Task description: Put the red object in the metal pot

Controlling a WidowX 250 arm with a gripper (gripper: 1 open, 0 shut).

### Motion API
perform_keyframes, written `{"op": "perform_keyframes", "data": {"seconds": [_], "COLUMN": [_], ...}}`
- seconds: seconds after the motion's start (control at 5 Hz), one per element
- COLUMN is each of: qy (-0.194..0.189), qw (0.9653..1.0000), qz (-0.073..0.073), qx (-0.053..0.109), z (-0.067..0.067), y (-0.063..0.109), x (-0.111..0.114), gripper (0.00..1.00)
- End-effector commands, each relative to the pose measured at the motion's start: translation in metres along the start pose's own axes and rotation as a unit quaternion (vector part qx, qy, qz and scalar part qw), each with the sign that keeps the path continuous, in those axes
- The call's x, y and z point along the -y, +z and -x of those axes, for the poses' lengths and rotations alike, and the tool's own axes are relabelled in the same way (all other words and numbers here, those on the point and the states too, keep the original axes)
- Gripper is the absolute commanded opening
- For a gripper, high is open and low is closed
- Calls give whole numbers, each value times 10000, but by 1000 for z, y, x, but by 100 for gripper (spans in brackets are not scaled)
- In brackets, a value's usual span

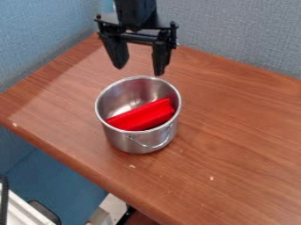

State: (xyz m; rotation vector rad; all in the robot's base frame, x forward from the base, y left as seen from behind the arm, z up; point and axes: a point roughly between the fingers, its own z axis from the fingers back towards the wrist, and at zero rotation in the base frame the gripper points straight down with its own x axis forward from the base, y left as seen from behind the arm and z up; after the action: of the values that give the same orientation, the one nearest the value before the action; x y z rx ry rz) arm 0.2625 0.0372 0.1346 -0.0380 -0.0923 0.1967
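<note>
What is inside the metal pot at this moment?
The red object lies slanted inside the metal pot. The pot's near wall covers its lower edge and part of the bottom.

The pot [139, 114] stands on the desk [235, 132], about at the middle of its surface. Inside the pot lies the block [143, 114], slanting from the 8 o'clock side up towards the 2 o'clock side, its upper end leaning against the inner wall. The pot's loop handle sits on its 6 o'clock side, facing the near edge of the desk. The gripper [139, 60] hangs in the air at 12 o'clock from the pot, above and behind the rim, pointing down, its jaws spread apart with nothing between them and clear of both pot and block. Behind the desk, at 12 o'clock, stands a wall [247, 35].
</note>
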Motion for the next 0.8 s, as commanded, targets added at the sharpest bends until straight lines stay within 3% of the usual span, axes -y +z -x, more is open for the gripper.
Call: {"op": "perform_keyframes", "data": {"seconds": [0.0, 0.2, 0.6], "qy": [31, 30, 115], "qw": [10000, 9999, 9998], "qz": [25, 160, 178], "qx": [23, 1, 67], "z": [-4, 1, 4], "y": [-15, -39, -78], "x": [9, 8, -4], "gripper": [100, 100, 100]}}
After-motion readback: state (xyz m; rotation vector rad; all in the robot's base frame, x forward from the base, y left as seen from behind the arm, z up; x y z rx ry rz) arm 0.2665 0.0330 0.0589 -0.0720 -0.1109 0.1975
